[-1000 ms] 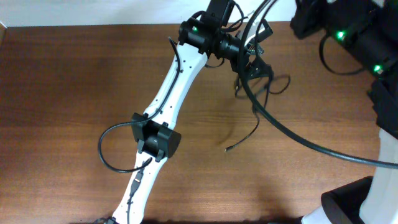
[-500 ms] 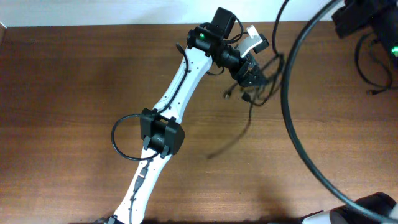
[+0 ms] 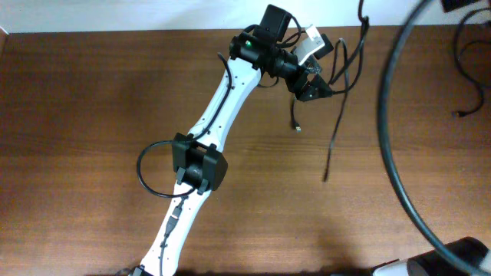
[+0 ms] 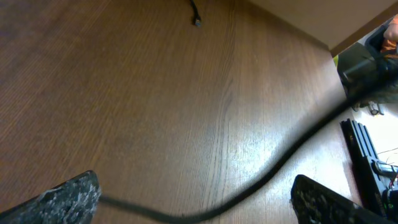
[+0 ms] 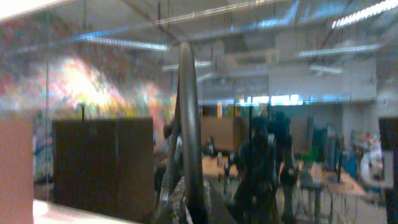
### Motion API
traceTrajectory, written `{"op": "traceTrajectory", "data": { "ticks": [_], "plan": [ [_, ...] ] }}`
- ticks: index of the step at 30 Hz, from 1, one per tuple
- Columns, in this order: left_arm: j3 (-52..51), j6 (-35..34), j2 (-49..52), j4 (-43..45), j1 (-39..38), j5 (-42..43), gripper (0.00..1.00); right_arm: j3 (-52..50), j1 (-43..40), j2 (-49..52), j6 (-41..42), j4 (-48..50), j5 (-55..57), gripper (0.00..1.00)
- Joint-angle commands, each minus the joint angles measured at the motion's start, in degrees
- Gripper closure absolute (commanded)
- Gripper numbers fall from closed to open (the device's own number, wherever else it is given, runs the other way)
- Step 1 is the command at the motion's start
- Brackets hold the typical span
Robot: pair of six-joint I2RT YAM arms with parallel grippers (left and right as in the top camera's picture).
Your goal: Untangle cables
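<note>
The thin black cables (image 3: 336, 69) hang in a loose bundle at the far middle of the table, by my left gripper (image 3: 311, 75). One plug end (image 3: 296, 127) dangles below it, and a second end (image 3: 325, 178) reaches further down the table. A strand (image 3: 360, 19) runs up out of the top edge. In the left wrist view the fingers (image 4: 196, 202) are wide apart, with one blurred cable (image 4: 261, 183) running across between them, and a plug end (image 4: 196, 22) lies far off. In the blurred right wrist view my right gripper (image 5: 186, 208) seems closed round a dark cable (image 5: 188, 118) that rises straight up.
The thick black arm cable (image 3: 390, 153) arcs down the right side of the wooden table (image 3: 92, 115). The left arm's white links (image 3: 215, 115) cross the middle. More dark cable loops (image 3: 464, 69) sit at the far right. The right arm itself is mostly out of the overhead view.
The right arm has risen and moved right, out of the overhead view. The cables went with it toward the top right, and the dangling ends swung right. The left gripper has barely moved.
</note>
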Motion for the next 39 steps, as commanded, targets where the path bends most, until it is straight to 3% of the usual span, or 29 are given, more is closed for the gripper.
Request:
{"op": "traceTrajectory", "data": {
  "ticks": [1, 5, 12, 13, 15, 16, 18, 34, 39],
  "plan": [
    [0.17, -0.74, -0.33, 0.2, 1.05, 0.22, 0.01, 0.59, -0.11, -3.23, 1.92, 3.37, 0.07, 0.96],
    [0.17, -0.72, -0.33, 1.27, 1.11, 0.98, 0.01, 0.59, -0.11, -5.11, 1.29, 3.56, 0.76, 0.96],
    [0.17, -0.74, -0.33, 7.93, 1.36, 16.06, 0.01, 0.55, -0.11, -4.61, 0.17, -0.31, 3.72, 0.96],
    [0.17, -0.74, -0.33, 8.07, 1.25, 16.41, 0.05, 0.55, -0.11, -4.59, 0.2, -0.33, 3.72, 0.96],
    [0.15, -0.74, -0.33, 7.96, 0.98, 16.46, 0.32, 0.55, -0.11, -4.63, 0.17, -0.5, 3.72, 0.96],
    [0.17, -0.74, -0.33, 7.87, 0.87, 16.68, 0.3, 0.55, -0.11, -4.7, 0.17, -0.55, 3.72, 0.96],
    [0.15, -0.74, -0.33, 7.91, 0.35, 17.9, 0.01, 0.55, -0.11, -4.68, 0.17, -0.81, 3.72, 0.96],
    [0.15, 1.22, -0.33, 8.92, -5.64, 26.27, 0.01, 0.55, -0.11, -4.61, -0.72, -3.26, 3.74, 0.96],
    [0.15, 1.18, -0.33, 8.92, -6.75, 22.75, 0.01, 0.52, -0.11, -4.48, -1.36, -4.35, 3.74, 0.96]
  ]
}}
